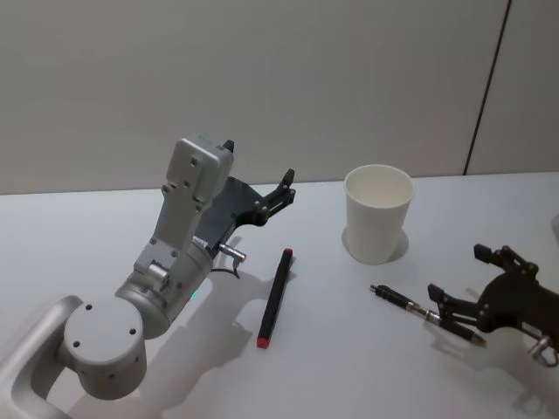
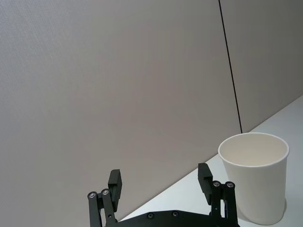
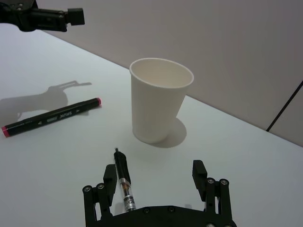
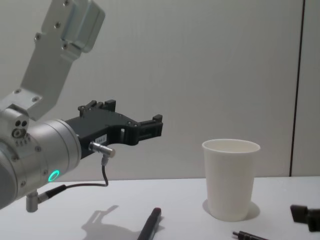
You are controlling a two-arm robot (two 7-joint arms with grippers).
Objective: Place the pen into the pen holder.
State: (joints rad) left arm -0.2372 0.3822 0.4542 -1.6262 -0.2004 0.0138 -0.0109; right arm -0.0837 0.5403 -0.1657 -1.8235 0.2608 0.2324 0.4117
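Judging from the layout, the step in hand was the pick-up. The right gripper [image 3: 154, 175] sat low over the white table [image 1: 349, 375], toward its near right corner, with its jaws spread wide and holding nothing. The slim black pen with a clear barrel [image 3: 122, 182] lay flat on the table inside that gap. It was close beside one finger [image 3: 110, 176] rather than centred, and its clicker end pointed toward the tapered white paper cup [image 3: 158, 101]. Whether finger and pen touched could not be told. The cup stood upright and empty near the table's far edge, right of the middle and apart from the pen.

The next move probably called for closing the fingers on the barrel and lifting. The pen would then need tipping upright and lowering through the rolled rim without knocking the light cup.

The left gripper [image 2: 160, 179] hung raised above the table's left half, also wide open and empty. A thick black marker with red ends [image 1: 275, 298] lay loose mid-table, left of the cup. The table was plain matte white, and behind it rose a pale grey wall [image 1: 262, 70] with one dark vertical seam [image 1: 487, 87].
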